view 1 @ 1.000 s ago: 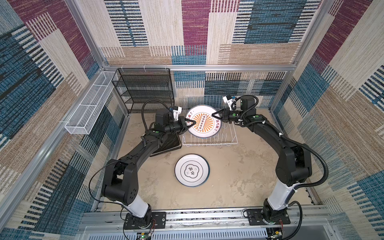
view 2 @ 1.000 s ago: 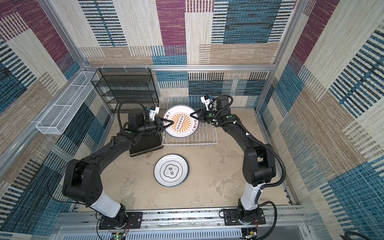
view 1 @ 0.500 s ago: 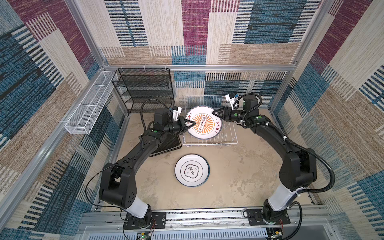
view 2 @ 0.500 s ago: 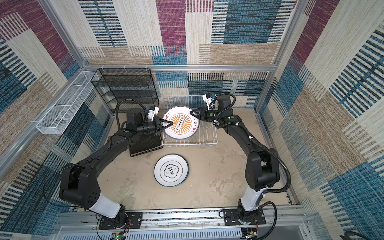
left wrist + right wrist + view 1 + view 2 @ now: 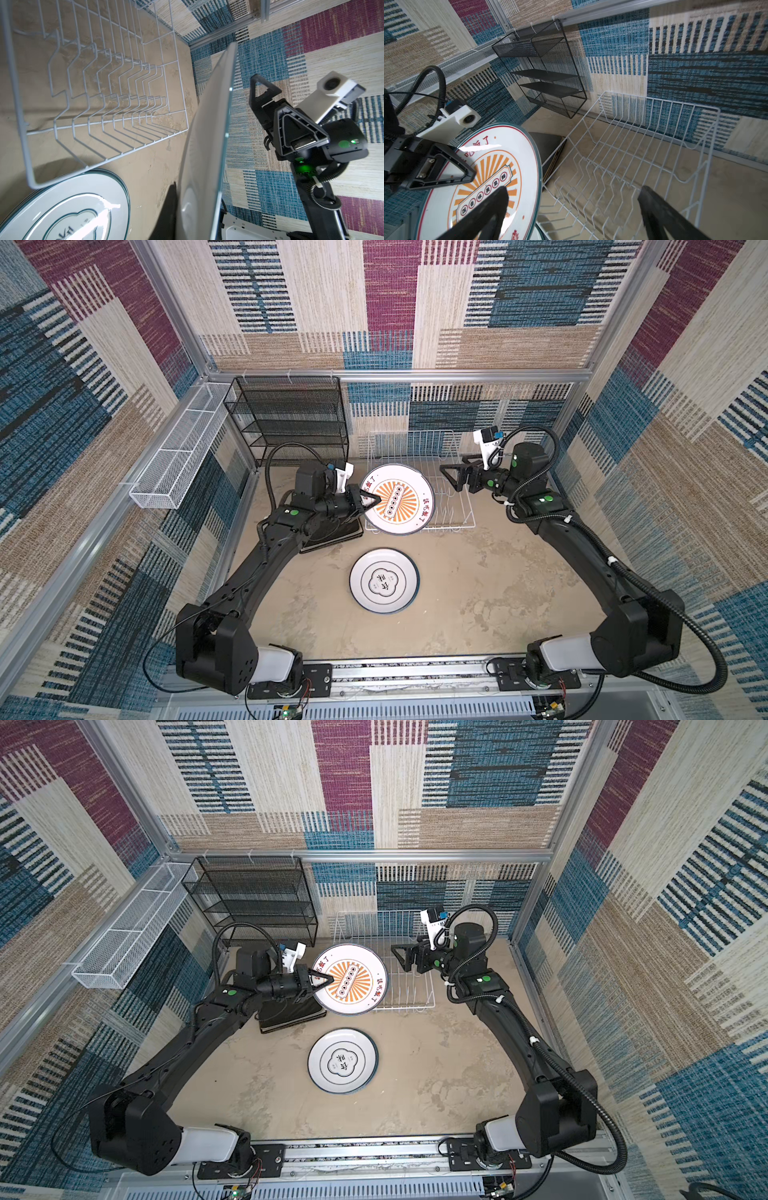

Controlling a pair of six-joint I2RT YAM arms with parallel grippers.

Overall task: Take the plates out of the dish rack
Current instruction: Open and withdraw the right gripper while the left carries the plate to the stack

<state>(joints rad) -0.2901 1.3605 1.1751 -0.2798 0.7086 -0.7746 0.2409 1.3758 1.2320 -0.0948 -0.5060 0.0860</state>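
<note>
Sunburst plate, one; round plate stack, one.

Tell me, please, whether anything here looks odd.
Nothing is spilled or broken. Only the sunburst plate stands out: tilted in mid-air by the dish rack, pinched at its rim by the left gripper; the right gripper is open.

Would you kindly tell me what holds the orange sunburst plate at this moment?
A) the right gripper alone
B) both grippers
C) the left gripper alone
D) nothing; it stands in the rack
C: the left gripper is shut on the rim of the sunburst plate, while the right gripper stands open, clear of it.
</note>
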